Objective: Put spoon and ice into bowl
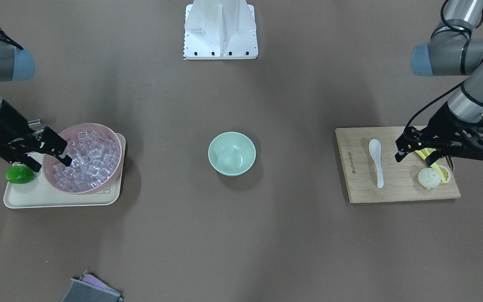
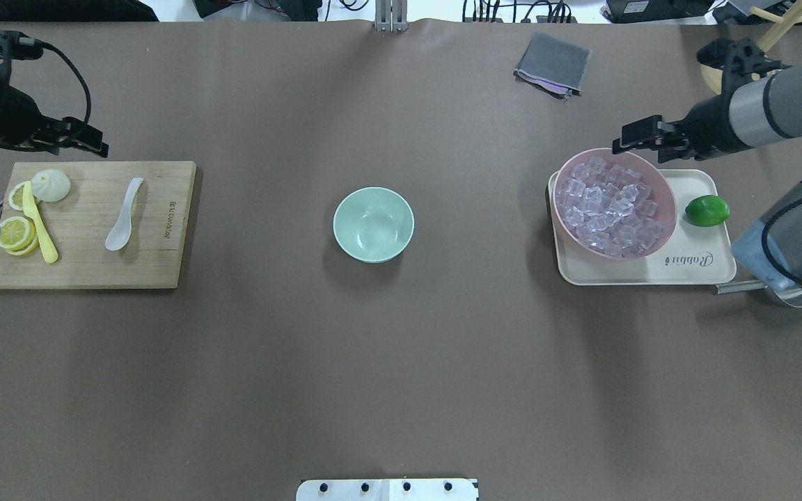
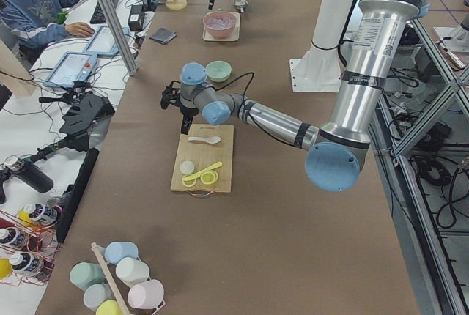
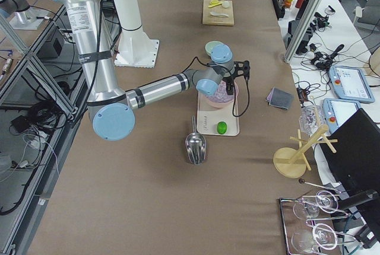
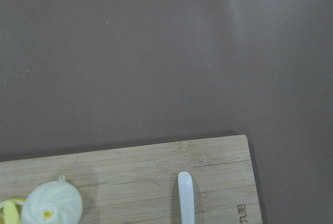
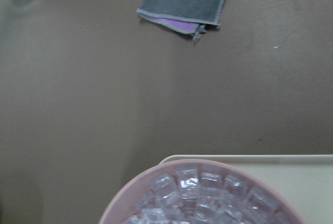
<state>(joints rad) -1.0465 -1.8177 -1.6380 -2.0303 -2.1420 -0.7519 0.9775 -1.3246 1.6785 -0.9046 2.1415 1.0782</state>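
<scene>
We log left claw (image 1: 413, 161) spread wide, holding nothing, over board (image 1: 392, 191) at frame right | right claw (image 1: 52, 164) spread, holding nothing, one finger above the ice (image 1: 88, 165) heaped in one pink bowl (image 1: 116, 171), frame left | one spoon (image 1: 376, 161) flat on board | one bowl (image 1: 232, 153) mid-frame | plain brown desk (image 1: 241, 235)

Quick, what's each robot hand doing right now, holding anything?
Left gripper: open, holding nothing.
Right gripper: open, holding nothing.
</scene>
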